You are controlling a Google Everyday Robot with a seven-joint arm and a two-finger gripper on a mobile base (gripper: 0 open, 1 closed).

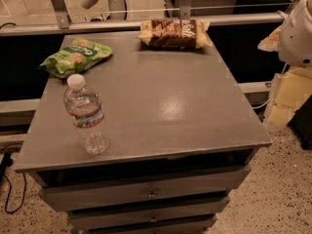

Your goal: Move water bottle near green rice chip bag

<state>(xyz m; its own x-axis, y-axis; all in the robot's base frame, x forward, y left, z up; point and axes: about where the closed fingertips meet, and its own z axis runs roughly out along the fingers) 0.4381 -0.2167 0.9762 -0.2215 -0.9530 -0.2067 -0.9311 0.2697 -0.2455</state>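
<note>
The grey drawer fronts [152,194] lie nearest, under the cabinet top [165,106]. On the top, at about 8 o'clock from its centre, the water bottle [86,115] stands upright near the front left edge. The green rice chip bag [75,56] lies at 10 o'clock, apart from the bottle. A brown chip bag [174,33] lies at 12 o'clock. A white robot arm part [297,33] shows at 2 o'clock; the gripper is in view, open and empty.

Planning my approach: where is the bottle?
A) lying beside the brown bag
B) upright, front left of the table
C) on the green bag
B: the bottle stands upright at the front left of the table, apart from the green bag behind it; the tool is in view at the right.
</note>
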